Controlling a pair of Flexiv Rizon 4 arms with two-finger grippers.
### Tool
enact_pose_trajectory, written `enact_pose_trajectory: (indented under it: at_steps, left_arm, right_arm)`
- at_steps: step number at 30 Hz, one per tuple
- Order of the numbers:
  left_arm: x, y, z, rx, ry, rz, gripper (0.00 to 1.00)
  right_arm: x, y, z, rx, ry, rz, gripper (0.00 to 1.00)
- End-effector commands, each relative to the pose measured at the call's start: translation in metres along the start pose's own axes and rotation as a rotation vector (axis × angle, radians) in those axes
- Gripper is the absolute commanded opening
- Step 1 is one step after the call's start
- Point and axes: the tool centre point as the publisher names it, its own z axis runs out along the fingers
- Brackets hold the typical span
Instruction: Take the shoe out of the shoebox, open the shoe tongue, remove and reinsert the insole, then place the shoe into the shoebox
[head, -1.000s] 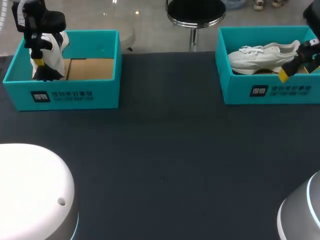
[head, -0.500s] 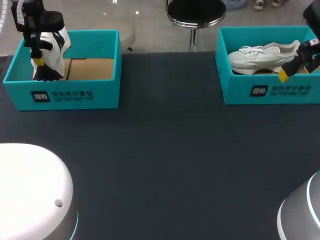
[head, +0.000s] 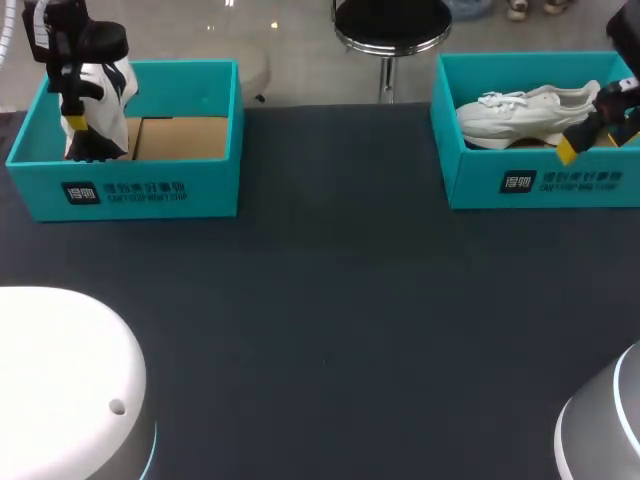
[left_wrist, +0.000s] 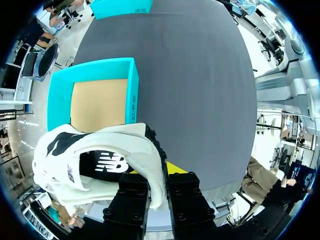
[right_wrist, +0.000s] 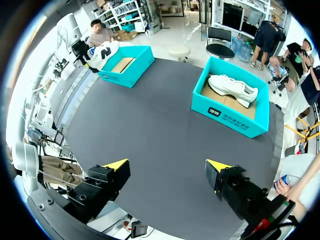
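Left gripper (left_wrist: 159, 184) was clamped on the black-white shoe (left_wrist: 105, 150). Both fingers pressed a white edge of it from two sides. One yellow tip showed just beside that edge in the left wrist view. The shoe hung on end over the left end of the left box (head: 150, 190), and its opening with the black lining faced the wrist camera. In the head view the shoe's lower end sat behind the box's near wall. Could not tell whether it touched the box floor. The arm's black wrist covered part of the shoe's upper end there.

Left box stood at the far left corner of the table (head: 330, 300), top open, with brown cardboard floor showing beside the shoe.

Right gripper (right_wrist: 167, 169) was spread wide with nothing between the fingers. Both yellow tips showed far apart in the right wrist view, which looked out over the table toward both boxes. In the head view it showed at the table's right edge. One yellow tip there overlapped the near wall of the right box (head: 540, 180). Its height over the box could not be told.

Right box stood at the far right corner, top open. The white shoe (head: 525, 110) lay inside it sole down and lengthways, laces toward the box's left end. It touched neither gripper.

The two boxes were well apart, with dark table surface between them.
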Motion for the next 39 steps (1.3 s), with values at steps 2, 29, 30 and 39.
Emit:
enact_pose_trajectory:
  at_steps: [2, 29, 30, 39]
  left_arm:
    - [0.000, 0.000, -0.002, -0.002, 0.000, 0.001, 0.00]
    - [-0.007, 0.041, -0.009, -0.077, -0.090, 0.636, 0.00]
    - [-0.008, 0.043, -0.008, -0.095, -0.092, 0.688, 0.00]
    - [-0.010, 0.063, -0.013, -0.157, -0.181, 1.016, 0.00]
  right_arm:
    - [-0.001, 0.002, 0.001, 0.005, 0.001, 0.000, 1.00]
    - [-0.001, 0.002, 0.001, 0.005, 0.001, 0.000, 1.00]
    - [-0.001, 0.002, 0.001, 0.005, 0.001, 0.000, 1.00]
    - [-0.001, 0.002, 0.001, 0.005, 0.001, 0.000, 1.00]
